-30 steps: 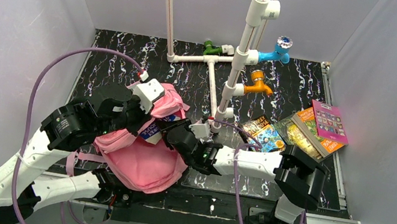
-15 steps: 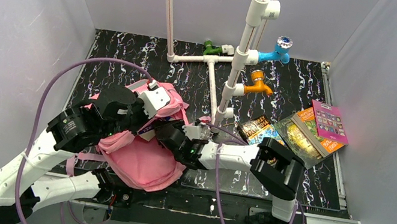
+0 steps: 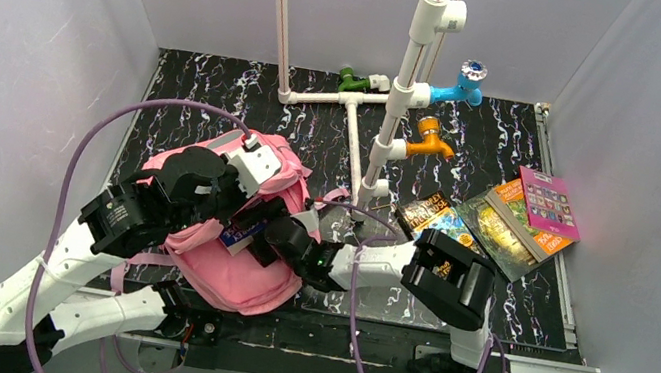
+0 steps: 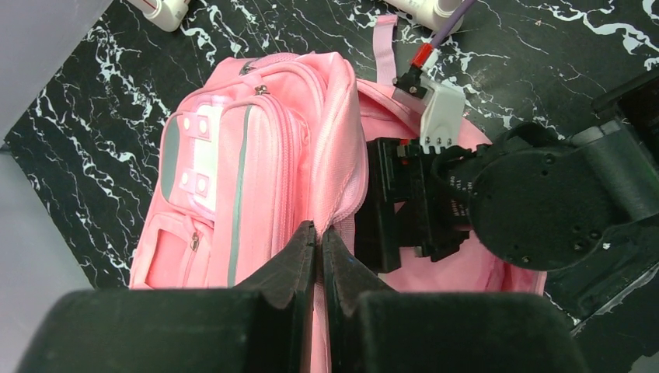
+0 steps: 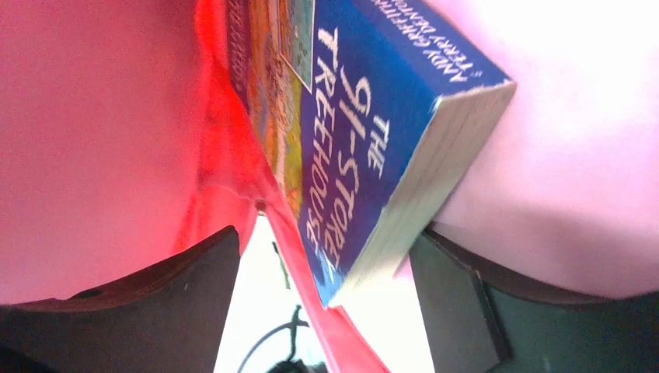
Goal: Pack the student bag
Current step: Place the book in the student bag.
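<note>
Left pincer (image 4: 319, 231) tight on student bag (image 4: 249, 155); right pincer (image 5: 326, 272) apart around blue book (image 5: 365, 140).

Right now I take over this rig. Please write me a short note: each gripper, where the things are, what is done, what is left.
Left gripper: shut on the opening edge of the bag, holding it open.
Right gripper: inside the bag, jaws open, with the blue book between them, apparently let go.
Done: one book is in the bag.
Left: pull the right arm out, fetch the other books lying to the right of the bag, then probably close the bag.
</note>
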